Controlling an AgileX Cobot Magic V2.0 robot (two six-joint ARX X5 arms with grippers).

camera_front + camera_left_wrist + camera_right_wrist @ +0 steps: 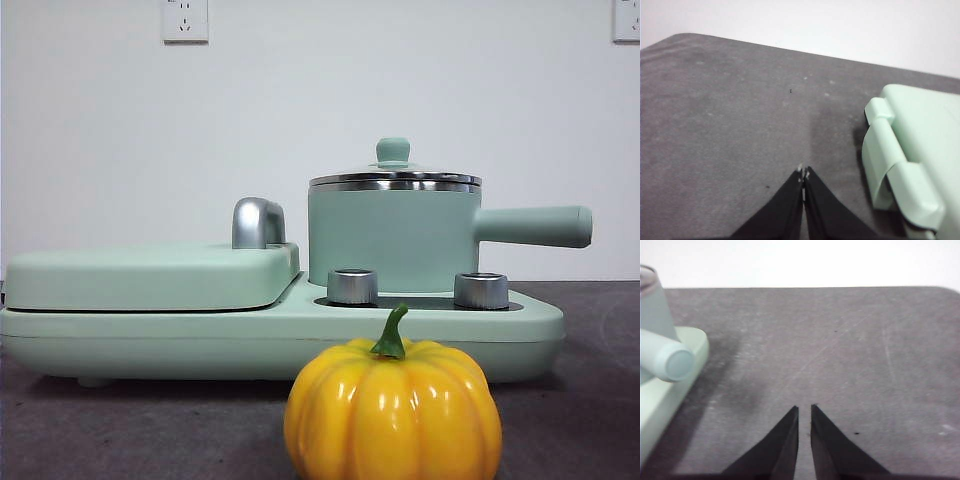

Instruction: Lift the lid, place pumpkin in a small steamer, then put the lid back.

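Pumpkin [393, 412] on dark table [600, 400], upright, green stem up, in front of cooker base [200, 340], apart from it

Steamer [390, 240] on base's right half behind 2 steel knobs [352, 286]; handle [530, 226] sticks out to right. Lid [394, 176] seated on steamer rim, knob on top

Flat griddle cover [150, 276] w/ chrome handle [258, 222] on base's left half

L gripper [803, 173] over bare table beside griddle end, jaws together, empty

R gripper [804, 408] over bare table near handle end [675, 362], jaws nearly together w/ thin gap, nothing held
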